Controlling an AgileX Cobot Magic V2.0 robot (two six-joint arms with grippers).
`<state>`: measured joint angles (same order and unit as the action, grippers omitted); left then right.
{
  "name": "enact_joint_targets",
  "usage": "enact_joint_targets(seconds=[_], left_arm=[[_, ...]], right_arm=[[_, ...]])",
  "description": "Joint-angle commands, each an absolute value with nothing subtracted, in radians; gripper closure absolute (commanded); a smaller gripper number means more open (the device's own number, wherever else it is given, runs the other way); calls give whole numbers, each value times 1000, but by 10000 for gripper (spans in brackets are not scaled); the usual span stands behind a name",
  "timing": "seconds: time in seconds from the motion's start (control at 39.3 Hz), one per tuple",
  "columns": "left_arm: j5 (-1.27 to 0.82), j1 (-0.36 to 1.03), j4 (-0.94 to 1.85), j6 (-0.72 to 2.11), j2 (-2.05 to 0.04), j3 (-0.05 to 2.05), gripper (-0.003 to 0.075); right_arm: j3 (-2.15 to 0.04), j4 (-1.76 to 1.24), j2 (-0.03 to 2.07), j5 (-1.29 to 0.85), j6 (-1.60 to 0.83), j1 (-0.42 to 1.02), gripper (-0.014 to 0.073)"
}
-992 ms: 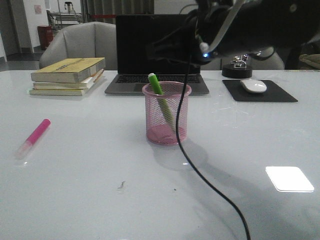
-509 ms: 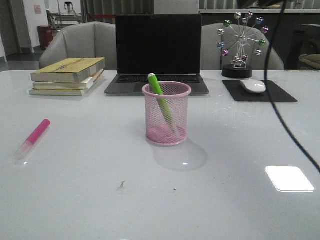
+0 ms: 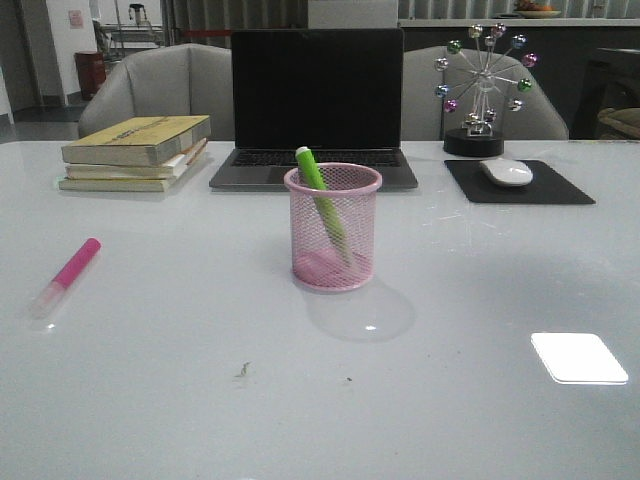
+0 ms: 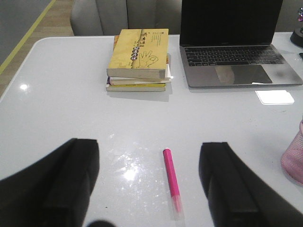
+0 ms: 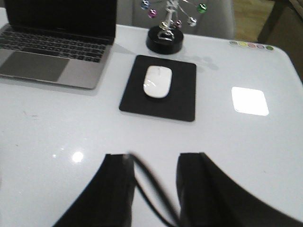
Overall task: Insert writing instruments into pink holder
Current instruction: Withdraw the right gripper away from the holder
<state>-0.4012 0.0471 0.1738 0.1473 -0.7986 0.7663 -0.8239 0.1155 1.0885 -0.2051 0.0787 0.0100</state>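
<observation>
The pink holder (image 3: 333, 228) stands upright at the table's middle, with the lime green marker (image 3: 318, 190) leaning inside it and its top above the rim. The pink marker (image 3: 68, 274) lies flat on the table to the left, pale cap toward the front. In the left wrist view my left gripper (image 4: 149, 144) hovers open above the pink marker (image 4: 170, 177), which lies between the two fingers without touching them. The holder's edge (image 4: 293, 161) shows at that view's side. My right gripper (image 5: 154, 156) is open over bare table, with only a black cable crossing the gap. Neither gripper appears in the front view.
A stack of books (image 3: 135, 152) sits at the back left and a laptop (image 3: 315, 100) behind the holder. A white mouse (image 3: 507, 172) on a black pad (image 3: 560, 190) and a ball ornament (image 3: 482, 80) are at the back right.
The right arm, which hung above the holder a second ago, has pulled away; its black cable swept right and has left the front view. The markers and the holder have not moved.
</observation>
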Motion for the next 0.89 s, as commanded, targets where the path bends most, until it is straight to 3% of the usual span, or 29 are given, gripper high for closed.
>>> enact_joint_targets(seconds=[0.0,0.43,0.86], left_arm=[[-327,49,187,145,-796,797,210],[-327,49,187,145,-796,797,210],[-327,49,187,145,-796,797,210]], right_arm=[[-797,132,1017,-140,70,-39,235],[-563,137,823,-148,70,-65,235],[-541,135,744,-233,70,-65,235]])
